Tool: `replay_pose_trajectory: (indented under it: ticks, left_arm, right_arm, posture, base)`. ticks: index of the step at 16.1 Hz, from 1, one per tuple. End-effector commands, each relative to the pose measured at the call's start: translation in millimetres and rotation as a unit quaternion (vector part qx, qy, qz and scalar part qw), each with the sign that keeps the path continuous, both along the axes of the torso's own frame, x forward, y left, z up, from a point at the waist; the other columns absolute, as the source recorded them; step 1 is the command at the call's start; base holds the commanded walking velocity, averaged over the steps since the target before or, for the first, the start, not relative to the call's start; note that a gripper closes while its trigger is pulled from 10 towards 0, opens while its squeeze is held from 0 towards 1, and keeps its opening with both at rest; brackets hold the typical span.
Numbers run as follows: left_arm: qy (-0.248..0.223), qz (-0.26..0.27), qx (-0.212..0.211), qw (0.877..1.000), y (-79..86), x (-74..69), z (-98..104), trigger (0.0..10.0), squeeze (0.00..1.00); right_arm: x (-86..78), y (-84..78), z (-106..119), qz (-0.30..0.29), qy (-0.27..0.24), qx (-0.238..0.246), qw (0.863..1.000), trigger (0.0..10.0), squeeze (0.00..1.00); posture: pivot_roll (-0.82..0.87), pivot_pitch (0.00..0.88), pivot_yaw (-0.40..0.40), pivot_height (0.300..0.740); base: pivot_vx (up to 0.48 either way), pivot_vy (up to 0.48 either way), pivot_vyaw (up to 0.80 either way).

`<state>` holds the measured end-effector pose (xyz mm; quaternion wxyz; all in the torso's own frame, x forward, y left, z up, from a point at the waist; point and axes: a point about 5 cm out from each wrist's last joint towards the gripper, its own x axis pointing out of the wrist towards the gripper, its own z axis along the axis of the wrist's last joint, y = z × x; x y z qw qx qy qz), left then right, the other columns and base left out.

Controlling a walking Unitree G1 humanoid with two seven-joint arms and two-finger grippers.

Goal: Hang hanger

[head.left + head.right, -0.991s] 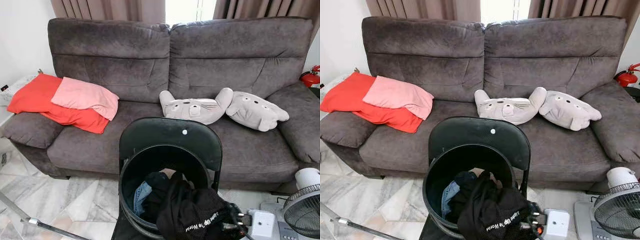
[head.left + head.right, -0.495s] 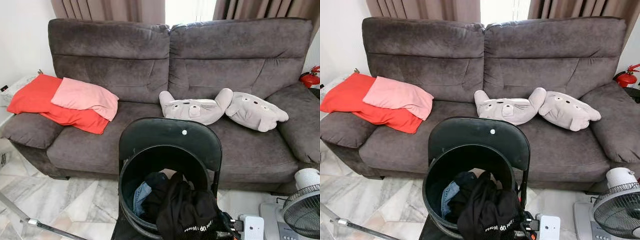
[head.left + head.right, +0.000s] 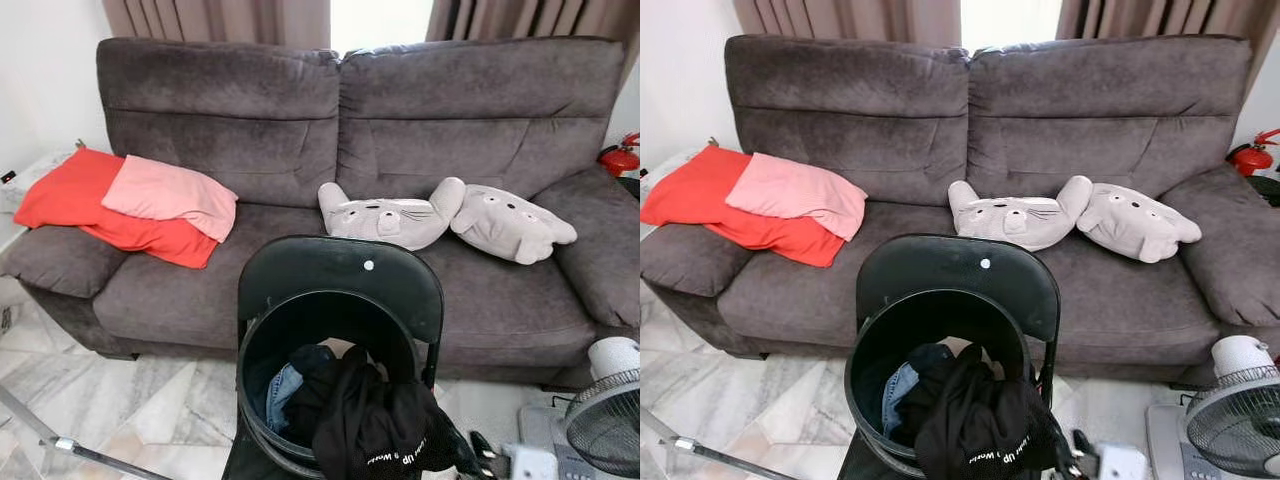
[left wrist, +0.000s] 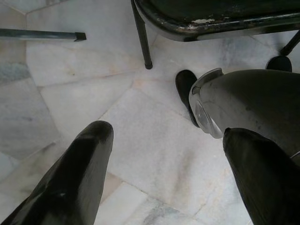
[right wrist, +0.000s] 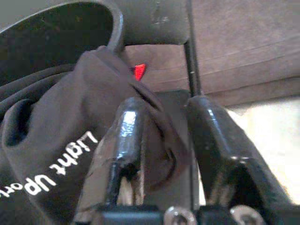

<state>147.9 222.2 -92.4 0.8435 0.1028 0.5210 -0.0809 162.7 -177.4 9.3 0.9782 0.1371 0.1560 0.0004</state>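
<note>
1. Our right claw is partly open at a fold of the black garment. No cloth is pinched between its two fingers, so the fabric cannot yet be drawn up out of its container.
2. The garment, printed with white lettering, drapes over the near rim of the black bucket directly ahead of the right claw. The rim carries most of its weight, so we judge the claw is not bearing it.
3. The bucket rests on the seat of a black folding chair, which raises the laundry to claw height. A blue piece of clothing lies deeper inside, beyond the garment.
4. We cannot make out a hanger in any view. It may be buried under the black garment; we cannot tell.
5. Our left claw hangs idle with its fingers spread wide, pointing down at the marble floor beside a chair leg.
6. Well beyond the chair stands the grey sofa, holding a red and pink blanket and two plush cushions.
</note>
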Motion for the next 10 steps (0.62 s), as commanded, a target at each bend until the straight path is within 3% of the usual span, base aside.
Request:
replay_pose_trajectory:
  ticks: [1, 4, 5, 7, 9, 10]
  left_arm:
    - [0.010, -0.004, 0.004, 1.000, 1.7, -3.7, -1, 10.0, 0.00]
    - [0.009, -0.004, 0.006, 1.000, 2.1, -3.3, -1, 10.0, 0.00]
    - [0.008, -0.003, 0.006, 1.000, 2.4, -3.0, -1, 10.0, 0.00]
    - [0.007, -0.004, 0.007, 1.000, 3.0, -2.3, 0, 10.0, 0.00]
    - [0.006, -0.003, 0.007, 1.000, 3.2, -2.0, 0, 10.0, 0.00]
    - [0.006, -0.002, 0.007, 1.000, 3.4, -1.7, 0, 10.0, 0.00]
  right_arm:
    - [-3.3, -3.1, 8, -0.016, -0.014, -0.008, 1.000, 10.0, 1.00]
    - [-10.5, -7.2, 20, -0.030, -0.048, -0.042, 0.998, 10.0, 1.00]
    - [-5.1, -5.6, 33, -0.012, -0.086, -0.056, 0.995, 10.0, 1.00]
    - [15.3, 9.0, 67, 0.110, -0.165, -0.058, 0.978, 10.0, 1.00]
    - [26.2, 11.8, 78, 0.158, -0.173, -0.061, 0.970, 10.0, 1.00]
    - [30.7, 18.4, 82, 0.211, -0.178, -0.061, 0.959, 10.0, 1.00]
  posture:
    - [-0.02, 0.016, 0.039, 0.740]
    - [-0.02, 0.017, 0.040, 0.740]
    - [-0.02, 0.018, 0.042, 0.740]
    - [-0.02, 0.019, 0.045, 0.740]
    - [-0.02, 0.017, 0.045, 0.740]
    - [-0.02, 0.018, 0.046, 0.740]
  base:
    - [0.000, 0.000, 0.00]
    - [0.000, 0.000, 0.00]
    - [0.000, 0.000, 0.00]
    - [0.000, 0.000, 0.00]
    - [0.000, 0.000, 0.00]
    - [0.000, 0.000, 0.00]
